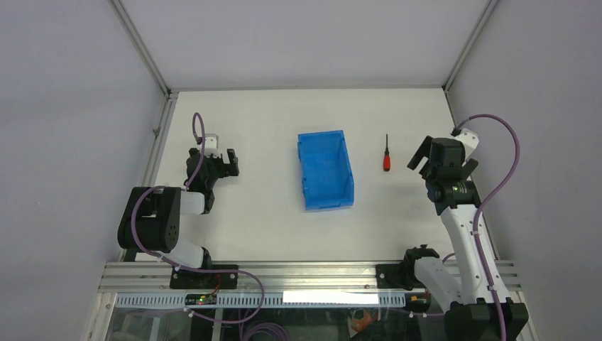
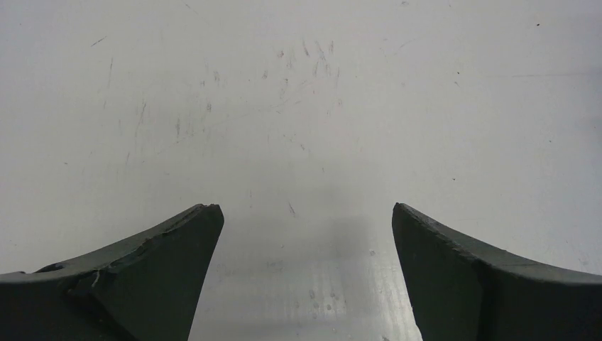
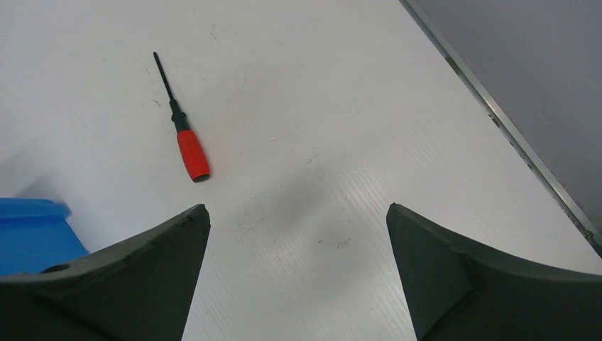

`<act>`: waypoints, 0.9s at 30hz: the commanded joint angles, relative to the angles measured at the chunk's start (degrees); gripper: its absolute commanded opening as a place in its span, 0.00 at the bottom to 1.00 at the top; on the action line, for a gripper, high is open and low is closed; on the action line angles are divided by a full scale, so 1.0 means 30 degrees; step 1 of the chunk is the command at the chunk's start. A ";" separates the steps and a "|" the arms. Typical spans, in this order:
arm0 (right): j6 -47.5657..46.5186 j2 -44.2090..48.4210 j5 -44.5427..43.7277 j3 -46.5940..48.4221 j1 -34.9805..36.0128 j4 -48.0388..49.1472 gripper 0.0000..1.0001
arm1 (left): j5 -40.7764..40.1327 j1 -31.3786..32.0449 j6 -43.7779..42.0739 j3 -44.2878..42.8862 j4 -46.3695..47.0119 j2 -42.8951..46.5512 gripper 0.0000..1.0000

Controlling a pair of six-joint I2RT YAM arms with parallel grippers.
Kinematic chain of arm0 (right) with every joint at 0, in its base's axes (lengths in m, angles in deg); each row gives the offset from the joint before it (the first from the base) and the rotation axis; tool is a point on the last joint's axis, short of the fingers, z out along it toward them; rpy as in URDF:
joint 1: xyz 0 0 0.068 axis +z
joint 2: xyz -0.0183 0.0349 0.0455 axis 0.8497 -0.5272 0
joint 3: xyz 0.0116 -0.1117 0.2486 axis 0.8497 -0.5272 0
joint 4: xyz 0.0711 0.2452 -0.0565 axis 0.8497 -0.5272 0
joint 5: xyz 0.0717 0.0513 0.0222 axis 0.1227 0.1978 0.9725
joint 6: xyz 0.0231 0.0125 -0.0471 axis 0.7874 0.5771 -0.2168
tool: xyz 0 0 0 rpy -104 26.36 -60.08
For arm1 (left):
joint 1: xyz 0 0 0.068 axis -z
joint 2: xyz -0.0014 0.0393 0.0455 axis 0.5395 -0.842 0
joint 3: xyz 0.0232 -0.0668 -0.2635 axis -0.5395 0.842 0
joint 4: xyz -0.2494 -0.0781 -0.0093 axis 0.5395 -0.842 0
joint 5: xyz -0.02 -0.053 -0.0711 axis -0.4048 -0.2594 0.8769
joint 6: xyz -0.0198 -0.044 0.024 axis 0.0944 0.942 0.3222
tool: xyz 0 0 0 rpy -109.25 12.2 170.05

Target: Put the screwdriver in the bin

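Observation:
The screwdriver (image 1: 386, 155), with a stubby red handle and thin black shaft pointing away from me, lies on the white table just right of the blue bin (image 1: 325, 170). In the right wrist view the screwdriver (image 3: 190, 151) lies ahead and to the left, and a corner of the bin (image 3: 32, 233) shows at the left edge. My right gripper (image 1: 434, 160) is open and empty, a little to the right of the screwdriver; it also shows in its wrist view (image 3: 298, 213). My left gripper (image 1: 219, 162) is open and empty, far left of the bin, over bare table (image 2: 307, 209).
Grey enclosure walls with metal frame rails (image 1: 148, 50) surround the table. The table's right edge rail (image 3: 497, 117) runs close to my right gripper. An aluminium rail (image 1: 305, 273) crosses the near edge by the arm bases.

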 commanded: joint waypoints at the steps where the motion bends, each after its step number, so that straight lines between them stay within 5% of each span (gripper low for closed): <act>1: -0.0590 0.0261 0.1167 0.0687 -0.0008 0.0498 1.00 | 0.0111 0.0182 0.0304 -0.0086 0.0536 0.0413 0.99; 11: -0.1763 -0.3614 0.8632 0.3915 0.0221 -0.0244 0.99 | 0.0126 0.0167 0.0304 -0.0086 0.0536 0.0418 0.99; 27: -0.2514 -1.4239 0.6826 0.6778 0.1133 0.1225 0.97 | 0.0121 0.0174 0.0304 -0.0086 0.0537 0.0412 0.99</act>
